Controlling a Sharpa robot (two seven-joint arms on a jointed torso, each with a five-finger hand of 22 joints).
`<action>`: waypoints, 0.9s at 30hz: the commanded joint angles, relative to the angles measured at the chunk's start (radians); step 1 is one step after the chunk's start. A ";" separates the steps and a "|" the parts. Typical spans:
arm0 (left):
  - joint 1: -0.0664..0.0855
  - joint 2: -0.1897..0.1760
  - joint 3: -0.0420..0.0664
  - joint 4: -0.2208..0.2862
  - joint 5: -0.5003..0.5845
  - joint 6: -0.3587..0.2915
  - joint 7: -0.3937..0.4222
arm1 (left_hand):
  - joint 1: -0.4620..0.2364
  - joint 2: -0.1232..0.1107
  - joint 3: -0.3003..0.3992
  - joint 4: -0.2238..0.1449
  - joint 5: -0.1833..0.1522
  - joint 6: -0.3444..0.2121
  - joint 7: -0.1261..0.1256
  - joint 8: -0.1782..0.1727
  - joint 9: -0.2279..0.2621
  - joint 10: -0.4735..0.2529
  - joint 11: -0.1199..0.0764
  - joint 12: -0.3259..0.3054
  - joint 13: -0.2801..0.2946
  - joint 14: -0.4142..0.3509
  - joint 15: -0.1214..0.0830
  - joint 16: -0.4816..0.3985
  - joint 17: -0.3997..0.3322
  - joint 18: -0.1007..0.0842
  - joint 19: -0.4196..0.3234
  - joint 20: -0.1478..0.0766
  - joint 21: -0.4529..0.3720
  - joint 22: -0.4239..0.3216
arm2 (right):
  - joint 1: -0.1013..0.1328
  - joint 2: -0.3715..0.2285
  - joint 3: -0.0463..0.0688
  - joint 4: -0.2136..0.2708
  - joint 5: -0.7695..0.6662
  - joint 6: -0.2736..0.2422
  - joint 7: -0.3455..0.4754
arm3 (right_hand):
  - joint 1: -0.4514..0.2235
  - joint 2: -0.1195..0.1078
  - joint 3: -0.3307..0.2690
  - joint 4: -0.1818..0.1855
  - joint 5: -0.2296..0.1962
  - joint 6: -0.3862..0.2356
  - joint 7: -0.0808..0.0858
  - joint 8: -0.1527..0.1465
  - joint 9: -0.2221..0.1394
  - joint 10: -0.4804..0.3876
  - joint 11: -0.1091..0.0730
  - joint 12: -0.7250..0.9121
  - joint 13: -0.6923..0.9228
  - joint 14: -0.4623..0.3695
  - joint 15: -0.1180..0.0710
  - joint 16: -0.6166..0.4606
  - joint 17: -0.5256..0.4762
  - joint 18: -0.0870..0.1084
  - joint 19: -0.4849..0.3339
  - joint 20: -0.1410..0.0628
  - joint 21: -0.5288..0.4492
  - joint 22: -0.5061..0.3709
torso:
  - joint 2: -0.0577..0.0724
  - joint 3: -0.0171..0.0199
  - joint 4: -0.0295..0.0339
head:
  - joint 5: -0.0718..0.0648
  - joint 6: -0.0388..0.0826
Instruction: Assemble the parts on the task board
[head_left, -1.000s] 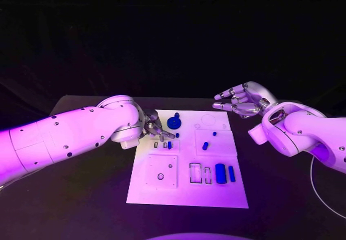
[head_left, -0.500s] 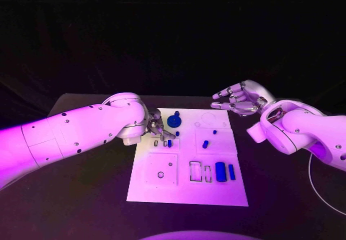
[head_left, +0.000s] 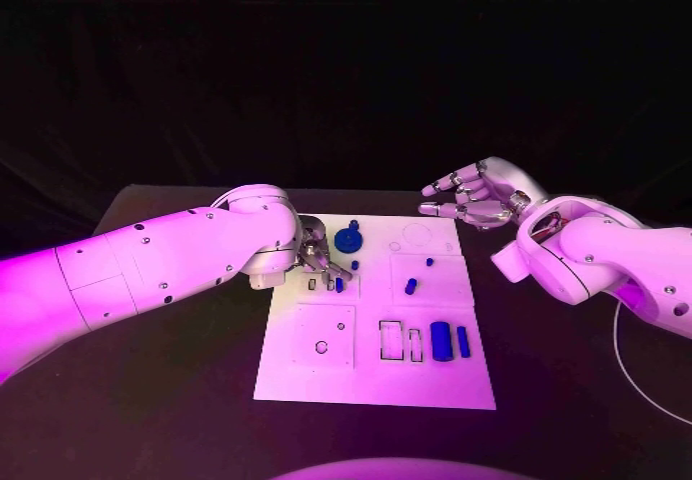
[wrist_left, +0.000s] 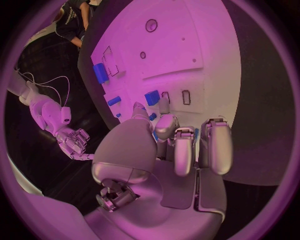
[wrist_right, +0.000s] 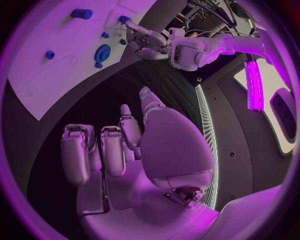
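Note:
The white task board (head_left: 375, 385) lies in the middle of the black table. My left hand (head_left: 320, 260) is low over the board's near-left slots, and its thumb and a finger hover just above a small blue block (head_left: 338, 285) (wrist_left: 152, 97) beside two empty slots (wrist_left: 185, 96). A blue gear (head_left: 348, 241) (wrist_right: 102, 52) stands just beyond that hand. My right hand (head_left: 473, 200) (wrist_right: 125, 145) hovers above the board's far right corner with its fingers apart, holding nothing.
More blue parts lie on the board: a small peg (head_left: 430, 264), an oblong piece (head_left: 411, 289), a wide block (head_left: 440, 343) and a thin bar (head_left: 463, 344). Empty rectangular cut-outs (head_left: 391, 343) sit beside them. A square plate with a hole (head_left: 323, 342) lies at the near left.
My left arm has swung a little further over the board, with the fingertips staying at the small blue block. The right hand has hardly moved.

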 joint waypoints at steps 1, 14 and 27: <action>0.000 0.005 0.000 -0.002 -0.001 0.016 -0.052 | 0.004 0.008 -0.007 0.001 -0.004 -0.009 0.000 0.007 0.004 0.008 0.002 0.006 0.003 0.105 -0.009 0.003 0.263 -0.018 0.025 -0.005 0.008 0.065 | -0.001 0.004 0.000 -0.003 -0.049 0.016 -0.002 | -0.007 0.001 -0.007 -0.001 0.001 -0.007 -0.002 -0.004 -0.001 -0.006 0.002 -0.004 0.018 0.068 -0.009 -0.007 0.089 0.008 -0.003 -0.006 -0.005 0.063 | -0.001 0.0002 0.0018 | -0.002 -0.001; 0.000 0.016 -0.001 -0.012 0.004 0.013 -0.043 | 0.022 0.022 -0.001 -0.002 -0.002 -0.019 -0.002 0.025 0.022 0.010 0.001 0.009 0.008 0.105 -0.011 0.003 0.263 -0.019 0.025 -0.006 0.009 0.068 | -0.003 0.011 -0.001 -0.009 -0.066 0.022 -0.005 | -0.005 0.004 -0.008 -0.003 0.009 -0.008 -0.002 -0.004 -0.001 -0.007 0.002 -0.005 0.017 0.068 -0.009 -0.008 0.089 0.008 -0.003 -0.006 -0.005 0.063 | -0.001 0.0003 0.0048 | -0.006 -0.007; -0.001 0.034 -0.003 -0.036 0.008 0.032 -0.044 | 0.038 0.027 0.005 -0.005 -0.001 -0.026 -0.002 0.035 0.033 0.011 0.000 0.012 0.012 0.105 -0.011 0.003 0.263 -0.019 0.025 -0.006 0.009 0.069 | -0.003 0.013 -0.002 -0.010 -0.066 0.025 -0.005 | -0.004 0.005 -0.009 -0.005 0.014 -0.008 -0.002 -0.004 -0.001 -0.007 0.002 -0.005 0.016 0.068 -0.009 -0.008 0.089 0.008 -0.003 -0.006 -0.006 0.063 | -0.002 0.0003 0.0062 | -0.008 -0.012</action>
